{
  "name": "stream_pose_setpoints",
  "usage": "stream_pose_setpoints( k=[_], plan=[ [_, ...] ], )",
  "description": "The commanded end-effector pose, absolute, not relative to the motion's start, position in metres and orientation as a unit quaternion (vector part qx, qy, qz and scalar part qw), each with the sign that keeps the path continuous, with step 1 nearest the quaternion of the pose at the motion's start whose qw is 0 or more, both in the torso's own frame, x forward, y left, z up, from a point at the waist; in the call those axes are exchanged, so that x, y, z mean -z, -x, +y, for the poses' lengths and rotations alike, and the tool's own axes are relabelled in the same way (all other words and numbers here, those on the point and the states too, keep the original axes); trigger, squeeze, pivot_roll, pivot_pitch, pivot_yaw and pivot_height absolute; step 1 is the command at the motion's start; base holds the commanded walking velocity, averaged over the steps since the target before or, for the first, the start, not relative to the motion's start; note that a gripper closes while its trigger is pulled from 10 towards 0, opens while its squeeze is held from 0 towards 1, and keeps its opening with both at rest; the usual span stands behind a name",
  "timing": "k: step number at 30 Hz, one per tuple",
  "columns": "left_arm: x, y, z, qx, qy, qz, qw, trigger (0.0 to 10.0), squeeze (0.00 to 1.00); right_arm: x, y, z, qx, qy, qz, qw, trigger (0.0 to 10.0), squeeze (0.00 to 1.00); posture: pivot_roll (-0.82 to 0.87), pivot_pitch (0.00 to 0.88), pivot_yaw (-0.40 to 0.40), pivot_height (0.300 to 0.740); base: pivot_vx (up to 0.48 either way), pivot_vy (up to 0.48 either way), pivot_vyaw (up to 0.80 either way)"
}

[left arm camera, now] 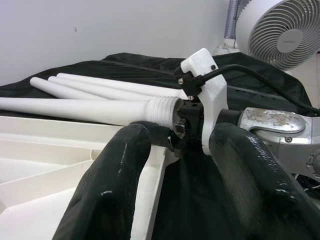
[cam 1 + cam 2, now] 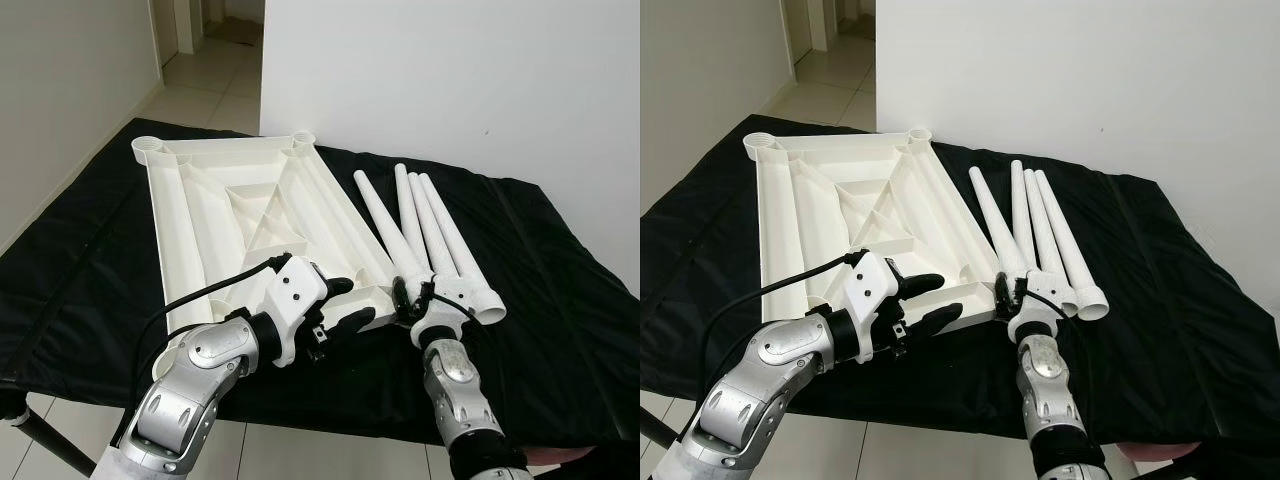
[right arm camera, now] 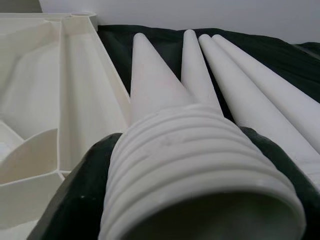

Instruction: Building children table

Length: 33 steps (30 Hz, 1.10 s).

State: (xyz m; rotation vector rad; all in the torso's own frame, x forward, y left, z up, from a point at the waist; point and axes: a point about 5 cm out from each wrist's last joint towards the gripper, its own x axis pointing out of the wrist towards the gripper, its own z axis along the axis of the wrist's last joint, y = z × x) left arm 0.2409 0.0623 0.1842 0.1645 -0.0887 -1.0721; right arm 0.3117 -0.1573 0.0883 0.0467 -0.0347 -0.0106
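White threaded leg (image 3: 200, 165) is held in the right gripper (image 2: 412, 300) jaws near the bench's front edge, left gripper (image 2: 345, 305) jaws wide; next, seat it in the tabletop (image 2: 240, 210) corner socket.

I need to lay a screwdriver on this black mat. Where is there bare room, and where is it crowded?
Bare mat lies right of the four white tapered plastic legs, out to the mat's right edge, and along the left of the upturned white plastic tabletop. It is crowded at the tabletop's near right corner, where the left gripper and right gripper, shut on one leg, meet.
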Motion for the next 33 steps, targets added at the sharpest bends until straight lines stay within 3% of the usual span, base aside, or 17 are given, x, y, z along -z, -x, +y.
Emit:
stream_pose_setpoints(
  k=[1,12,13,14,15,20,21,32,33],
  plan=[
    [-0.182,-0.242,0.062,0.497,-0.079,-0.038,0.863,10.0,0.0,-0.087,-0.313,-0.162,0.0,-0.017,-0.013,1.0,0.0,0.0,0.01,0.0,-0.124,0.74,0.0,0.0,0.0],
    [-0.182,-0.242,0.063,0.496,-0.08,-0.038,0.864,10.0,0.0,-0.084,-0.313,-0.163,-0.001,-0.02,-0.006,1.0,0.0,0.0,0.02,0.0,-0.125,0.74,0.0,0.0,0.0],
    [-0.182,-0.242,0.064,0.497,-0.079,-0.038,0.863,10.0,0.0,-0.088,-0.312,-0.163,-0.002,-0.003,-0.022,1.0,5.8,0.0,0.02,0.0,-0.124,0.74,0.0,0.0,0.0],
    [-0.182,-0.242,0.064,0.497,-0.079,-0.038,0.863,10.0,0.0,-0.088,-0.312,-0.163,-0.002,-0.003,-0.022,1.0,5.8,0.0,0.02,0.0,-0.124,0.74,0.0,0.0,0.0],
    [-0.182,-0.242,0.065,0.498,-0.077,-0.038,0.863,10.0,0.0,-0.093,-0.312,-0.161,-0.006,0.007,-0.041,0.999,10.0,0.0,0.02,0.0,-0.121,0.74,0.0,0.0,0.0],
    [-0.181,-0.243,0.067,0.506,-0.055,-0.029,0.861,10.0,0.0,-0.11,-0.31,-0.157,-0.015,0.04,-0.106,0.994,10.0,0.0,0.02,0.0,-0.12,0.74,0.0,0.0,0.0],
    [-0.182,-0.244,0.067,0.508,-0.046,-0.029,0.86,10.0,1.0,-0.111,-0.31,-0.156,-0.02,0.042,-0.112,0.993,10.0,0.0,0.02,0.0,-0.119,0.74,0.0,0.0,0.0],
    [-0.18,-0.247,0.071,0.521,-0.02,-0.015,0.853,10.0,1.0,-0.114,-0.304,-0.155,-0.026,0.072,-0.138,0.987,10.0,0.0,0.03,0.0,-0.118,0.74,0.0,0.0,0.0],
    [-0.181,-0.252,0.07,0.516,-0.002,-0.006,0.856,10.0,0.4,-0.114,-0.302,-0.154,-0.029,0.075,-0.139,0.987,10.0,0.0,0.02,0.0,-0.114,0.74,0.0,0.0,0.0]
  ],
)
